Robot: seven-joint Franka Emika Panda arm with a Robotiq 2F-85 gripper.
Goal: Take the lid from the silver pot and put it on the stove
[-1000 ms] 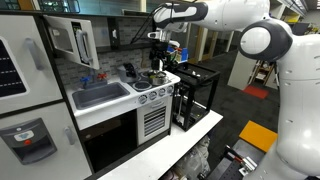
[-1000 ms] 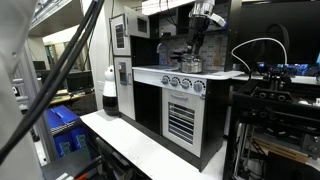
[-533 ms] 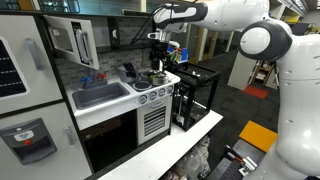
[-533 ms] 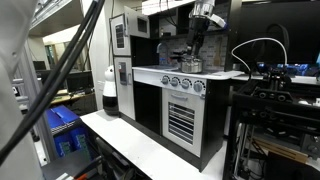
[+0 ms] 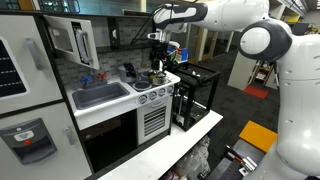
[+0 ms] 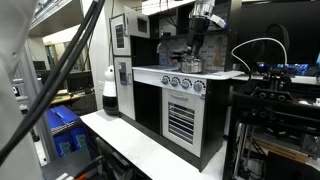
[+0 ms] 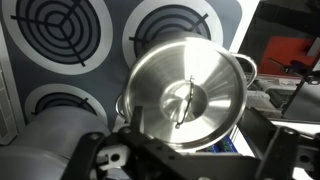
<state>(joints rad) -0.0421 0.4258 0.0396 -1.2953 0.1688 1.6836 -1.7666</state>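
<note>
One lid [image 7: 185, 80] sits on the silver pot [image 7: 246, 68], which stands on a burner of the stove [image 7: 108, 62]. The gripper [image 5: 157, 52] hovers just above, fingers [image 7: 95, 152] spread wide and holding nothing. By my judgement this is the approach; next comes lowering straight down and pinching the lid's small handle [image 7: 183, 103].

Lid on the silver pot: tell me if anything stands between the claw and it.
Nothing visible does: in the wrist view the lid sits bare on the silver pot, straight under the open claw.
</note>
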